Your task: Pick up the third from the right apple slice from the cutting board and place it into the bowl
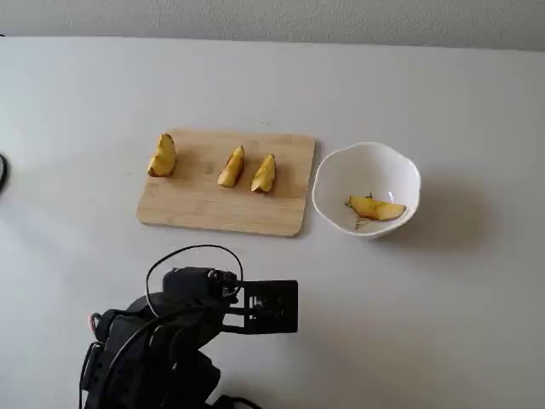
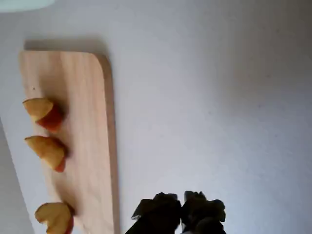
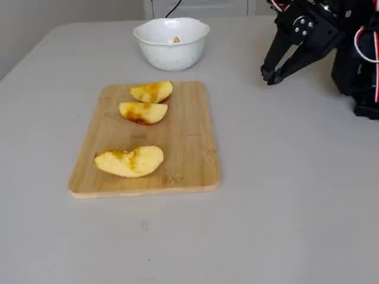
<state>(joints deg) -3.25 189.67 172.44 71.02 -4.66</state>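
Observation:
The plump yellow apple slice (image 1: 375,208) lies inside the white scalloped bowl (image 1: 334,170), to the right of the cutting board (image 1: 196,203) in a fixed view. In the other fixed view only its top (image 3: 176,40) shows above the bowl's rim (image 3: 142,32). My gripper (image 3: 270,77) is shut and empty. It hangs just above the table, right of the board and apart from the bowl. The wrist view shows its closed fingertips (image 2: 181,214) over bare table beside the board (image 2: 87,122).
Three slices stay on the board: two slim wedges (image 1: 231,166) (image 1: 264,173) and a chunkier one (image 1: 162,155) at the far left. The arm's body (image 1: 170,341) sits at the table's near edge in this view. A dark cable edge (image 1: 2,170) lies far left.

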